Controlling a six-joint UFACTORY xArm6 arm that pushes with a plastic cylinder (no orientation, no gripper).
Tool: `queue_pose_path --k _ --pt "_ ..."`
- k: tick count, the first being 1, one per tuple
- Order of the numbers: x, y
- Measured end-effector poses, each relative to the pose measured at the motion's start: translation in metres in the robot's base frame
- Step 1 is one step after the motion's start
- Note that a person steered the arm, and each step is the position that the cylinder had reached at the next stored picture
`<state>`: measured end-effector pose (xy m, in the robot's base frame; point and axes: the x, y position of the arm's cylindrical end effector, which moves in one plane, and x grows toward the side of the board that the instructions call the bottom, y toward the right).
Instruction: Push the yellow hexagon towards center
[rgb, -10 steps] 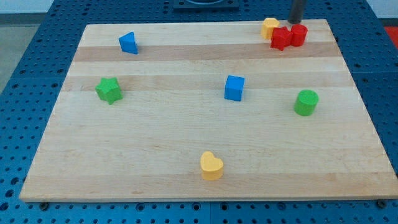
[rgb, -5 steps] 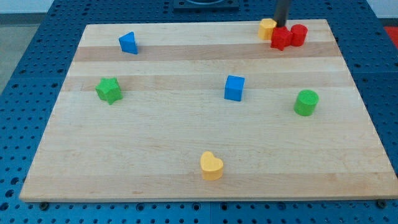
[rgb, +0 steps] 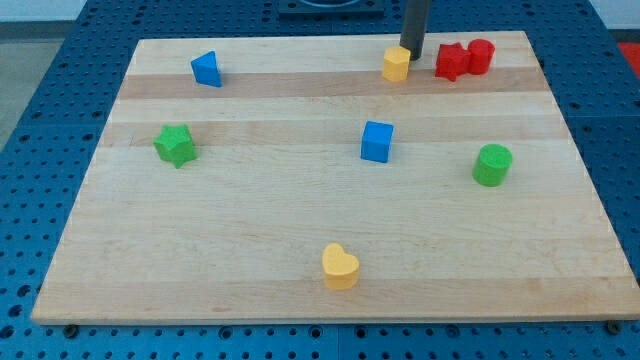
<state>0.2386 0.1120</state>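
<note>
The yellow hexagon (rgb: 397, 64) lies near the top edge of the wooden board (rgb: 250, 230), right of centre. My tip (rgb: 412, 53) touches its upper right side. A red star (rgb: 451, 61) and a red cylinder (rgb: 481, 55) sit together to the right of the hexagon, a small gap away from it. The blue cube (rgb: 377, 141) stands near the board's middle, below the hexagon.
A blue triangular block (rgb: 206, 69) is at the top left. A green star (rgb: 175, 145) is at the left. A green cylinder (rgb: 492, 164) is at the right. A yellow heart (rgb: 340, 267) is near the bottom edge.
My tip has moved left along the top edge. It has pushed the yellow hexagon left and slightly down, away from the red star. The other blocks have not moved.
</note>
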Motion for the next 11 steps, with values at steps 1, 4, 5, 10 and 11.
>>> queue_pose_path --k 1,4,5,10,11 --pt "0.017 -0.012" --pt "0.063 -0.060" --pt "0.084 -0.078" --pt "0.215 -0.187" --pt "0.237 -0.198"
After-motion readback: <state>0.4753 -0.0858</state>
